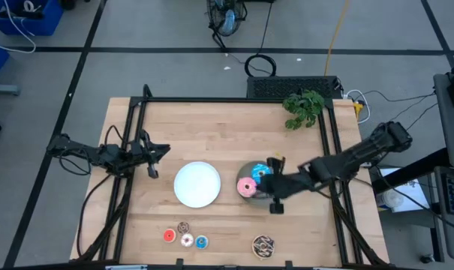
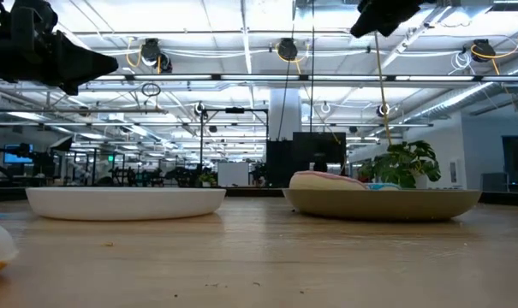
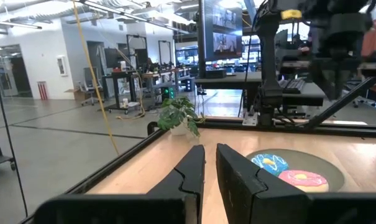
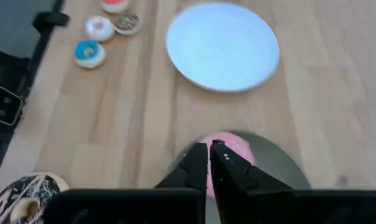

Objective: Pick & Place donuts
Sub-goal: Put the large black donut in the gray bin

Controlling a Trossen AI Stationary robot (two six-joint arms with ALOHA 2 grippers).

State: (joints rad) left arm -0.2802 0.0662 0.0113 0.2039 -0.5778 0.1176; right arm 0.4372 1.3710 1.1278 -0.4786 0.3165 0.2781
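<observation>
The glossy pink ring donut (image 4: pixel 230 148) is seen on the round grey plate (image 4: pixel 276 167), just beyond the right gripper (image 4: pixel 210 163), whose fingers are closed and empty.

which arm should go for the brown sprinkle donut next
Likely the right. Its gripper hangs over the grey plate, and the brown donut lies just in front of that plate. The left gripper waits beyond the white plate, farther off.
</observation>
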